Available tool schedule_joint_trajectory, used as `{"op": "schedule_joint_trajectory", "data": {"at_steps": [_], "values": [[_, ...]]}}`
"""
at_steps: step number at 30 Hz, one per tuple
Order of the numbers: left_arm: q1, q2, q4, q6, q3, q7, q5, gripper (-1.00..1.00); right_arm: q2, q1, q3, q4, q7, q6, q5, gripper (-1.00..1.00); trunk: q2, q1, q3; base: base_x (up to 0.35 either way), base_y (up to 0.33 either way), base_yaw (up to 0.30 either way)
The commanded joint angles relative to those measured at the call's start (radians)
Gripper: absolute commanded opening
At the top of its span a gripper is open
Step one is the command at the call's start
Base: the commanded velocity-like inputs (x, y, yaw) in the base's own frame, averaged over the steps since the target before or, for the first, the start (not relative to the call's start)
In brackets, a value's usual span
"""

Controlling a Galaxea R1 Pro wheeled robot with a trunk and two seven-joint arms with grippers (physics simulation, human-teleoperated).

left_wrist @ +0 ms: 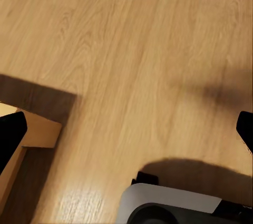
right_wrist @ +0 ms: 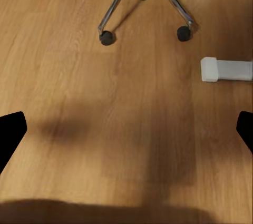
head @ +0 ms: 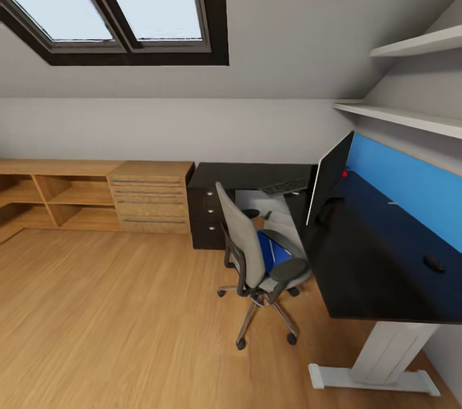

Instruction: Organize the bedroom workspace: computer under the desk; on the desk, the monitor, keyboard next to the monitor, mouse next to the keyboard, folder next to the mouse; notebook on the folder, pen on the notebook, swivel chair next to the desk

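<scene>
While both sets of fingers hung spread and empty over bare floor [left_wrist: 132, 50], nothing of the task was yet in hand. The left fingers [left_wrist: 10, 134] showed as dark tips at the edges of their view, wide apart; the right fingers [right_wrist: 10, 129] stood likewise, with the swivel chair [head: 256, 255] base and castors beyond them and the white foot of the bench [head: 378, 268] just beside.

Farther out, the monitor [head: 328, 178] already stood on the bench, the keyboard [head: 283, 188] lay on the bench near it, and the mouse [head: 434, 263] sat well apart toward the near end. The folder [head: 269, 252] lay on the chair seat, so that move looked undone. Computer, notebook and pen could not be made out. I judged most of the work remained, beginning with the approach to the chair.
</scene>
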Motion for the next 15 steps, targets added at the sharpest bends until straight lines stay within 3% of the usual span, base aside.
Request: {"op": "schedule_joint_trajectory", "data": {"at_steps": [1, 11, 15], "values": [[0.000, 0.000, -0.001, -0.002, 0.003, 0.001, -0.003, 1.00, 0.000, -0.001, -0.006, 0.000, -0.001, -0.003, 0.009, 1.00, -0.001, 0.001, -0.001, 0.327, 0.000, 0.000], [0.000, 0.000, -0.001, -0.001, 0.003, 0.001, -0.003, 1.00, -0.002, -0.001, -0.005, 0.002, 0.000, -0.003, 0.009, 1.00, -0.001, 0.001, -0.001, 0.323, 0.000, 0.000], [0.000, -0.017, 0.016, 0.013, -0.001, 0.001, -0.005, 1.00, 0.003, -0.001, -0.006, -0.015, -0.010, 0.000, 0.008, 1.00, -0.001, 0.001, -0.001, 0.031, 0.000, 0.000]]}}
